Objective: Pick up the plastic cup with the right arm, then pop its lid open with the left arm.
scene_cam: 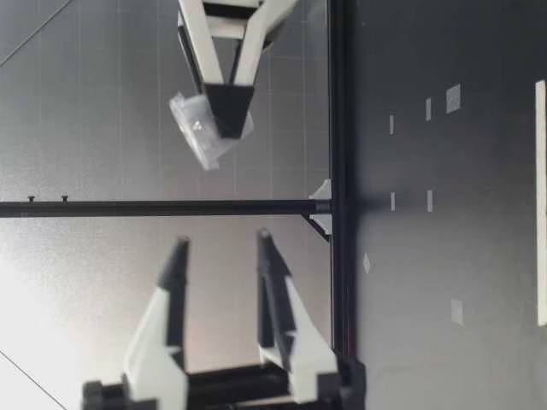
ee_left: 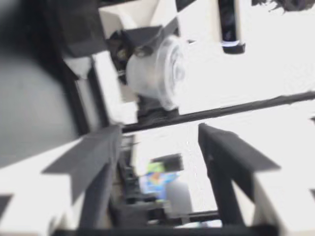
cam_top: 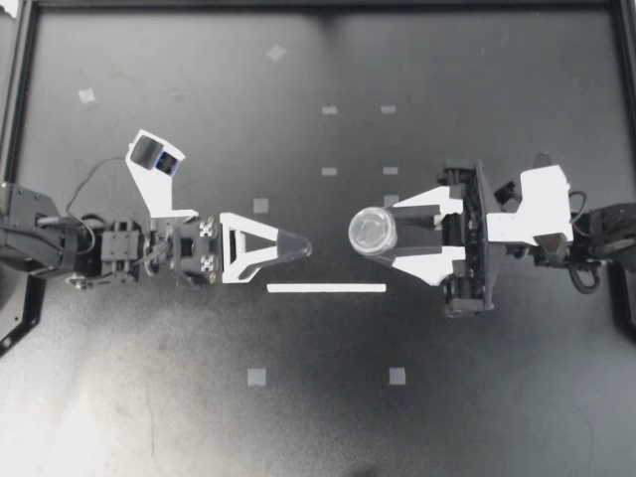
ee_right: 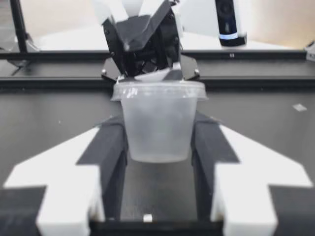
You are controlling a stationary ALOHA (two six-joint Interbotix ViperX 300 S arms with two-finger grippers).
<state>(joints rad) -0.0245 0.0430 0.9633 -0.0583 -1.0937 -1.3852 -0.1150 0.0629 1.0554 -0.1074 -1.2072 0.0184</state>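
Clear lidded cup (cam_top: pixel 373 231) pinched in right gripper (cam_top: pixel 388 236), off the table (cam_top: pixel 149 397); left gripper (cam_top: pixel 301 248) spread wide, pointing at it

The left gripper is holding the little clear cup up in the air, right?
Not quite. It is the right gripper that is holding the little clear cup up in the air. The top view shows the cup between that arm's fingers. The left gripper holds nothing, and the low view shows its fingers standing apart.
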